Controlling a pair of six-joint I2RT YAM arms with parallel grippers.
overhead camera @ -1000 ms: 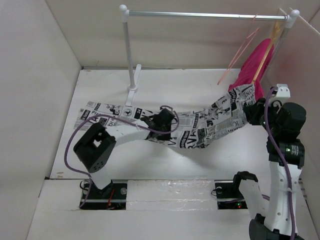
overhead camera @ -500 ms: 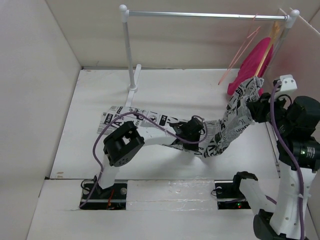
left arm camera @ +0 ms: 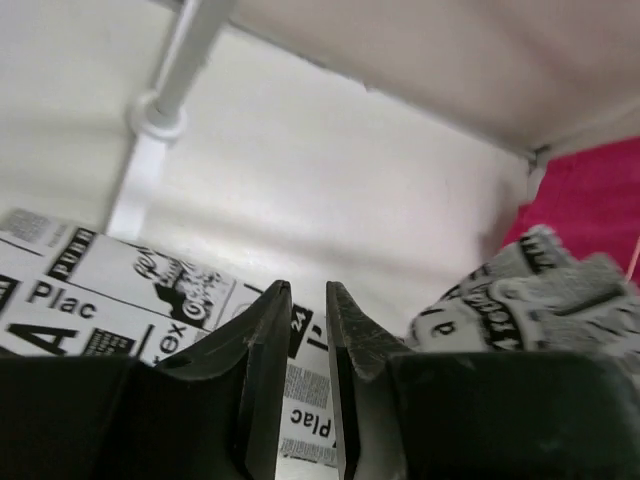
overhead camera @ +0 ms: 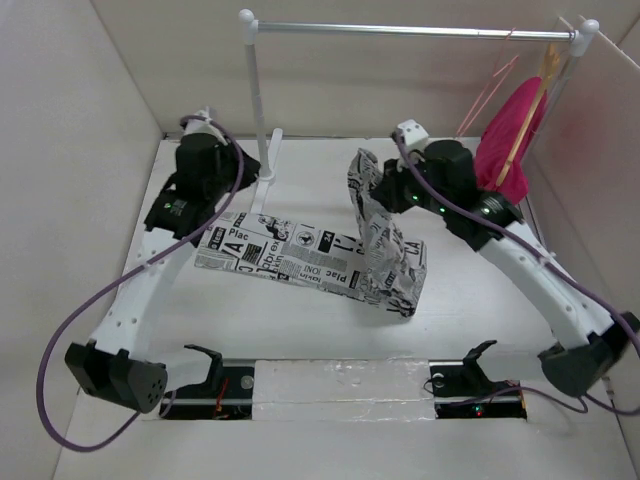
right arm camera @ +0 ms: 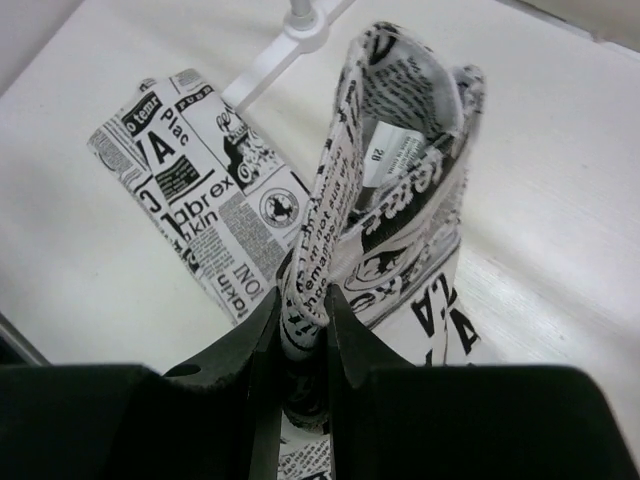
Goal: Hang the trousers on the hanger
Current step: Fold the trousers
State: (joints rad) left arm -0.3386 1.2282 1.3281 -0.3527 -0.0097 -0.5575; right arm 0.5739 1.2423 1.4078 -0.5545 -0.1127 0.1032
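Two arms, one pair of trousers (overhead camera: 300,255), one end held up at the middle of the desk (overhead camera: 450,320).
Right arm arcs in from the near right corner, its gripper (right arm camera: 300,295) clamped on the raised end; the rest lies flat toward the left edge. Left arm stretches to the far left, its gripper (left arm camera: 308,290) slightly parted, empty. One wire hanger (overhead camera: 489,95) and one wooden hanger (overhead camera: 530,110) hang at the far right corner.

One pair of trousers (overhead camera: 300,262), two hangers (overhead camera: 487,95), one pink garment (overhead camera: 505,130) — one rail (overhead camera: 400,29)

left arm (overhead camera: 130,300), right arm (overhead camera: 545,275): white links, black joints | cables (overhead camera: 44,378): purple | left hand (left arm camera: 308,292), right hand (right arm camera: 302,300): black
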